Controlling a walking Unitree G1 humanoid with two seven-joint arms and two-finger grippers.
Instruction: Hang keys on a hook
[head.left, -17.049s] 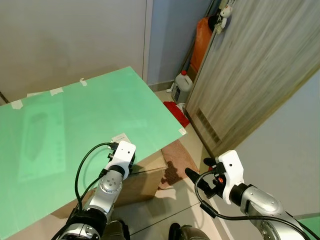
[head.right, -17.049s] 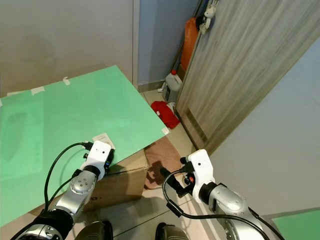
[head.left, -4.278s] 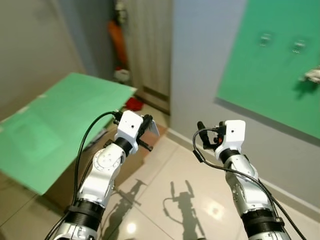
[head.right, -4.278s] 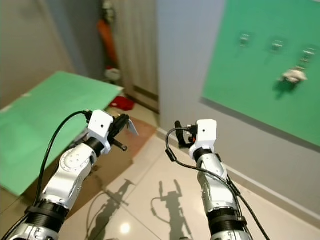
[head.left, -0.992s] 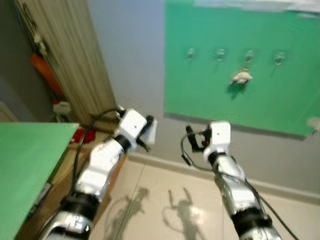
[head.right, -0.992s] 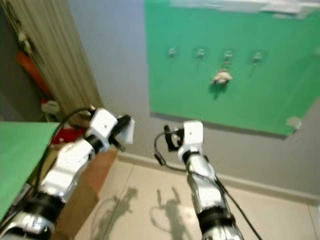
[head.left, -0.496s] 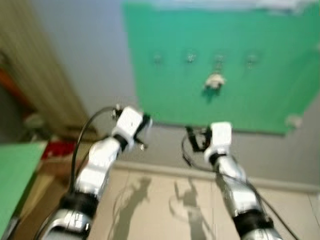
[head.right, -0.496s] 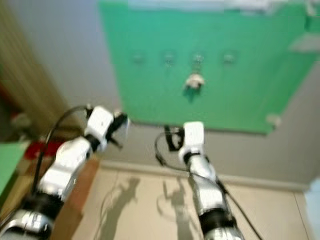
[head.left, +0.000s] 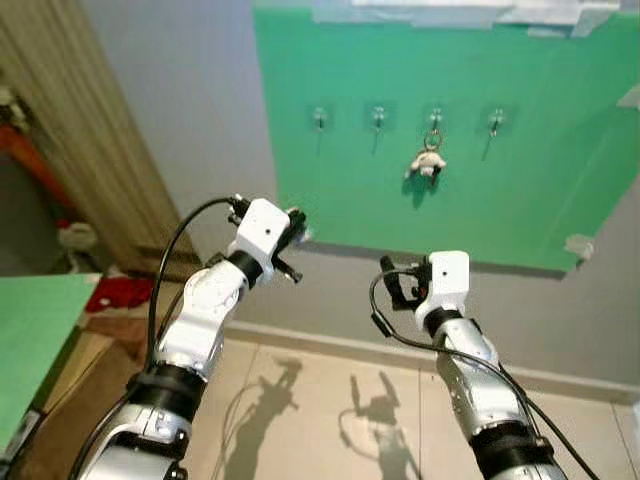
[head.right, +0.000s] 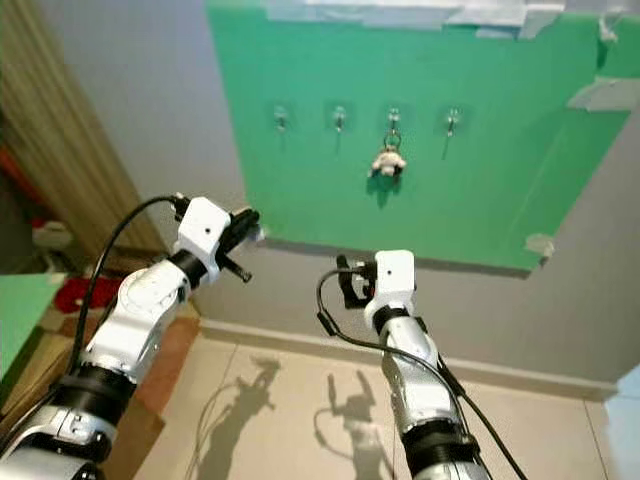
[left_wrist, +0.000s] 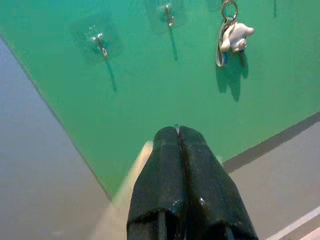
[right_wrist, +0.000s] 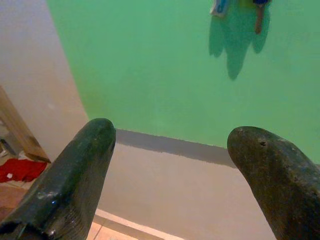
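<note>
Head view: I face a grey wall carrying a green board (head.left: 520, 140) with a row of four small hooks. Counting from my left, the first hook (head.left: 320, 117), the second hook (head.left: 378, 116) and the fourth hook (head.left: 495, 121) are bare; the third hook (head.left: 436, 115) carries the keys (head.left: 428, 163) — a ring with a small white figure charm hanging just below it, flat against the board.

Left arm: I hold the left gripper (head.left: 293, 247) raised toward the board, below and to the left of the hook row and well apart from it. In the left wrist view its fingers (left_wrist: 165, 170) are pressed together with only a thin seam between them. A pale sliver shows beside the tips, but I cannot tell whether it is something pinched or not. The keys (left_wrist: 231, 40) hang above and ahead of the tips.

Right arm: the right gripper (head.left: 395, 285) sits lower, in front of the grey strip of wall beneath the board. In the right wrist view its two fingers (right_wrist: 75, 175) stand wide apart with nothing between them — the board's lower edge and the wall show through the gap.

Surroundings: a wood-grain door (head.left: 80, 150) stands at my left, with a red object (head.left: 115, 293) on the floor near its foot, and the arms' shadows fall on the tiled floor (head.left: 320, 410).
</note>
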